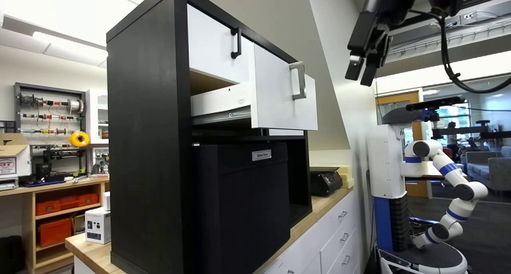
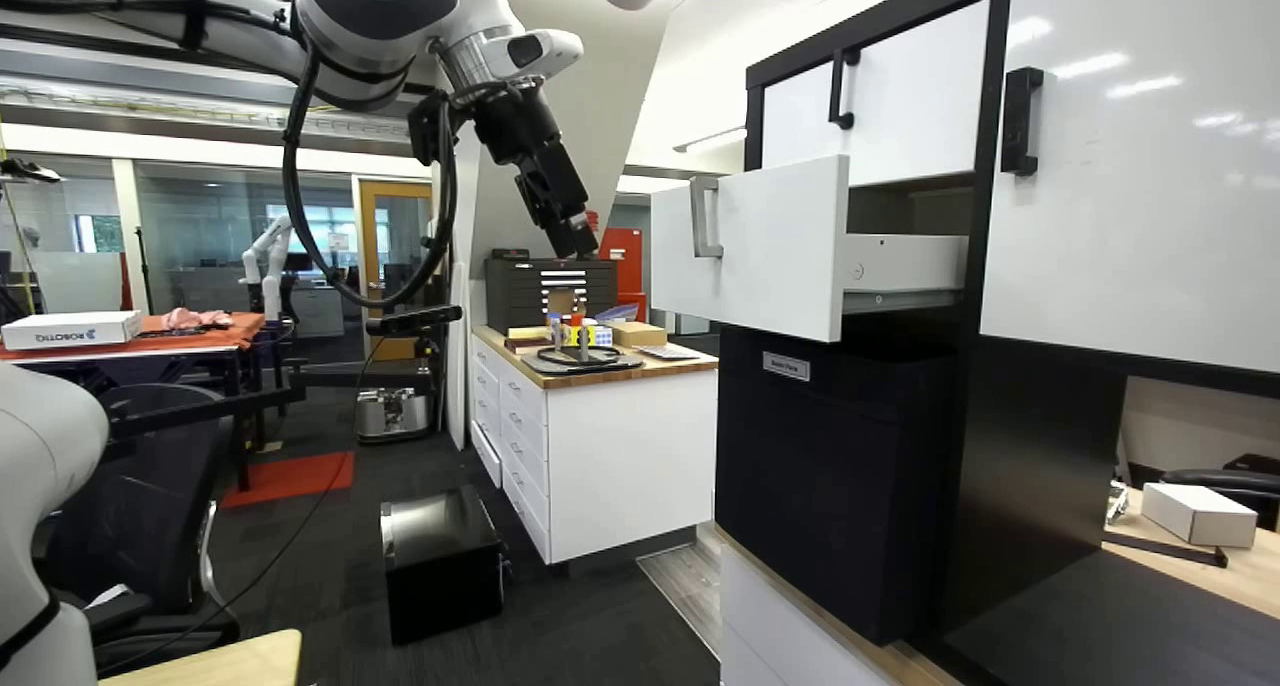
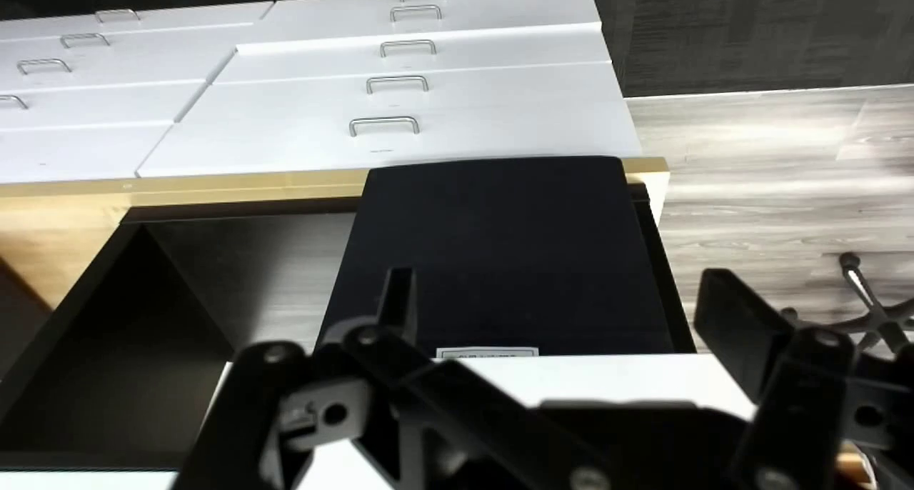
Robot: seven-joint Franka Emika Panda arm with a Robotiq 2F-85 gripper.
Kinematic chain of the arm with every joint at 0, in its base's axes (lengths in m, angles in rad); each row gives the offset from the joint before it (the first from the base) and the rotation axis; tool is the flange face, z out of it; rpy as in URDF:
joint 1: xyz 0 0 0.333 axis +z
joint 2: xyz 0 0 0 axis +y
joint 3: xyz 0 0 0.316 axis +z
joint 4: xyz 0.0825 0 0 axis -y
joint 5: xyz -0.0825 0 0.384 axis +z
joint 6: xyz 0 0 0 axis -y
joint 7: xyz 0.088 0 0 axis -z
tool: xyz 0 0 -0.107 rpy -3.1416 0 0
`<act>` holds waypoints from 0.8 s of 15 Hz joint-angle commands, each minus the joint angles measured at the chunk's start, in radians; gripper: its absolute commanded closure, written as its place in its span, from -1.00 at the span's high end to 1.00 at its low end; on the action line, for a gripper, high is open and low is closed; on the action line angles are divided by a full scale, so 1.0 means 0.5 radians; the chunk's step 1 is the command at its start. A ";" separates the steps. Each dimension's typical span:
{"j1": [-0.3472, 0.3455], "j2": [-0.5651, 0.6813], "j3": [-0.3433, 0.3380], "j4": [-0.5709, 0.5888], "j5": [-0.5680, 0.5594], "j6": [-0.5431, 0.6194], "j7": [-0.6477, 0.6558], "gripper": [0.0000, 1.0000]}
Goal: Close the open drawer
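Observation:
The drawer (image 1: 275, 94) stands pulled out of the black cabinet (image 1: 145, 138). Its white front has a grey bar handle, and one pale side shows behind it. It is also open in an exterior view (image 2: 780, 256). The matching upper white front (image 1: 211, 42) is shut, with a black handle. My gripper (image 1: 361, 72) hangs in the air in front of the drawer, apart from it and pointing down at a slant; it also shows in an exterior view (image 2: 573, 238). In the wrist view my gripper (image 3: 560, 304) has its fingers wide apart with nothing between them. The drawer's white front (image 3: 600, 379) lies beyond them, partly hidden.
A large black front with a label (image 1: 251, 202) sits below the drawer. A white door (image 2: 1150, 186) with a black handle is beside it. The cabinet stands on a wooden counter (image 3: 271, 184) over white drawers. A white and blue robot (image 1: 387, 166) stands behind.

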 commanded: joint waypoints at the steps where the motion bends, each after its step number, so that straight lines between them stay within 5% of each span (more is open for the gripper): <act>1: 0.009 0.004 -0.010 0.006 -0.009 0.011 0.010 1.00; 12: -0.021 0.093 -0.024 0.052 -0.020 0.057 0.021 1.00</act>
